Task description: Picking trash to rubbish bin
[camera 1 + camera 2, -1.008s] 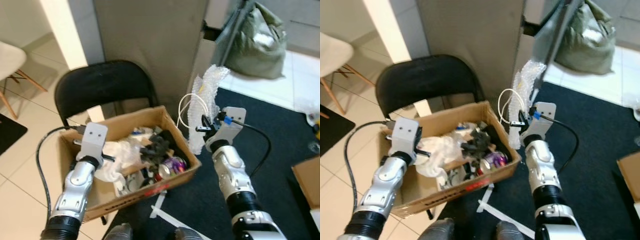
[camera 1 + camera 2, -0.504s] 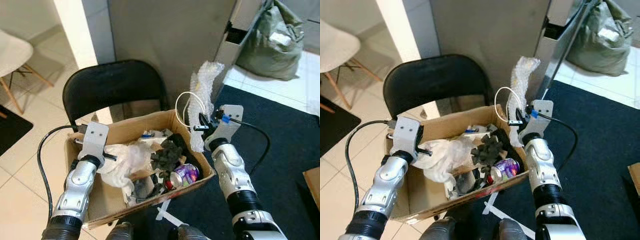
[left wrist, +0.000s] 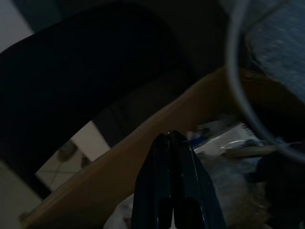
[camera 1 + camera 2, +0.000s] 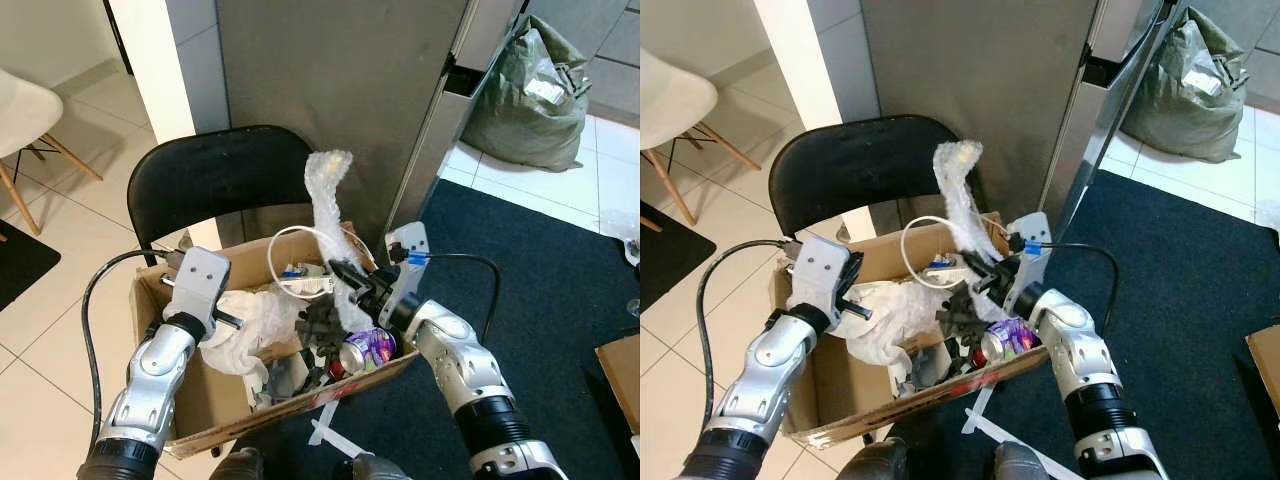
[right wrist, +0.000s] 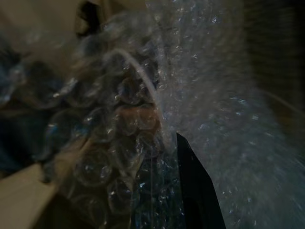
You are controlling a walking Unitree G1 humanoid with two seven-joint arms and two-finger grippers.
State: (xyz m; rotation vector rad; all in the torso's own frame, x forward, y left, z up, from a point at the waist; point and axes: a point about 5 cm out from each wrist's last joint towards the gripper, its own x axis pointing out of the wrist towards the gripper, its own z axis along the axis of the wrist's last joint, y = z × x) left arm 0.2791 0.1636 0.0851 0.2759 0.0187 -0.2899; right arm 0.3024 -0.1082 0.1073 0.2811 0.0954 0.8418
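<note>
A black folding chair [image 4: 215, 175] carries a cardboard box [image 4: 210, 395] full of trash. Over the box's far right corner, the right tool [image 4: 345, 278] grips a strip of bubble wrap [image 4: 328, 195], apparently with a white cable [image 4: 290, 240]. The left tool [image 3: 174, 191], pressed closed and empty, hovers above crumpled white plastic [image 4: 248, 320] inside.

Box [image 4: 215, 405] before chair [image 4: 215, 180] — trash inside

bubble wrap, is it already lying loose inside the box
No, the right gripper holds the bubble wrap upright above the cardboard box.
</note>
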